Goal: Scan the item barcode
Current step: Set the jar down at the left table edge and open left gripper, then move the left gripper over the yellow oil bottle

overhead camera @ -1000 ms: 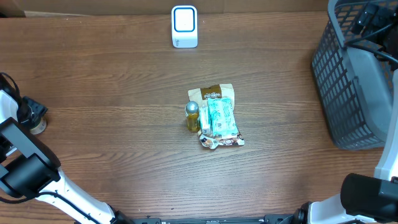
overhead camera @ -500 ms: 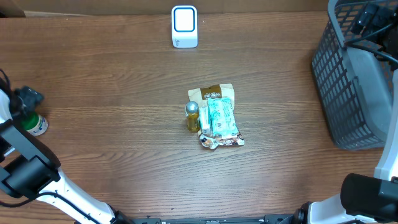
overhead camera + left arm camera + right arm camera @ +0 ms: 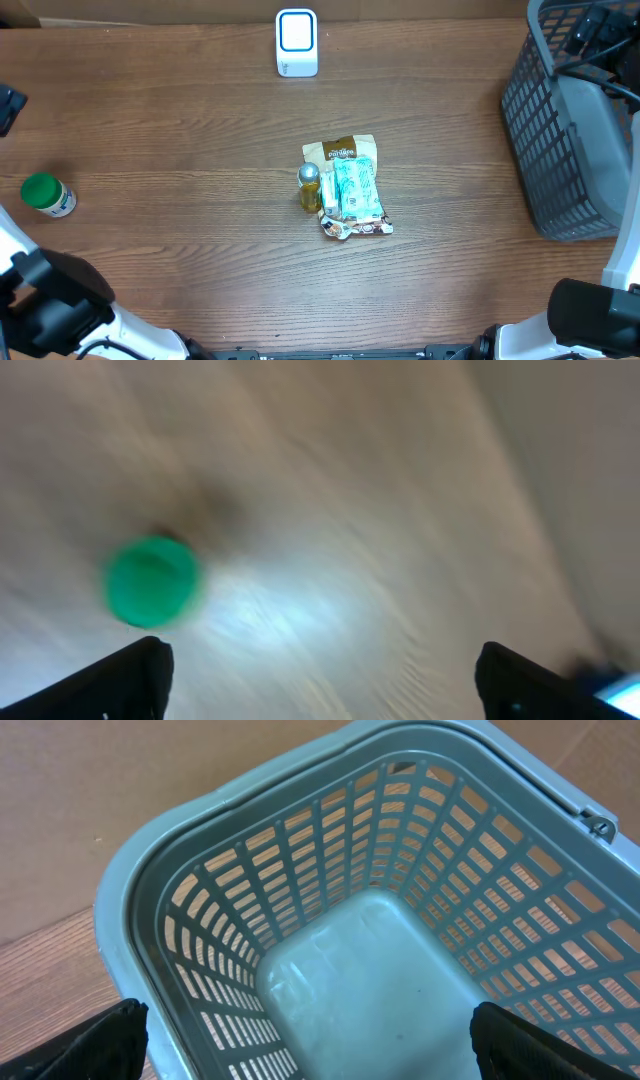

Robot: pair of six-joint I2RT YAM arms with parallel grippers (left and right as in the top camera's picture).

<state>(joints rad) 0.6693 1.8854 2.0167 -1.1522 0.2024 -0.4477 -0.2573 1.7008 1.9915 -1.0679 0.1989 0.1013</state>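
Overhead view of a wooden table (image 3: 180, 150) with two robot arms. A green-capped bottle (image 3: 47, 195) stands alone at the far left of the table, well apart from everything else. A second ago the left gripper (image 3: 320, 682) was down over this bottle. It has since spread its jaws and pulled up and away, so the bottle now stands free with nothing touching it. In the blurred left wrist view the green cap (image 3: 150, 582) sits below and to the left, between neither finger, and the two dark fingertips (image 3: 130, 678) are wide apart at the frame's lower corners.

This looks like a finished set-down: the bottle has probably been dealt with, and the next item would come from the pile.

The bottle is upright, cap facing the camera, its long axis vertical. Which way its barcode faces cannot be told.

A white barcode scanner (image 3: 297, 43) stands at the far edge, centre. Mid-table lies a pile of snack packets (image 3: 350, 190) with a small yellow bottle (image 3: 309, 187) touching its left side. The right gripper (image 3: 320, 1040), jaws fully spread and empty, hangs over a grey basket (image 3: 530, 130) at the right.
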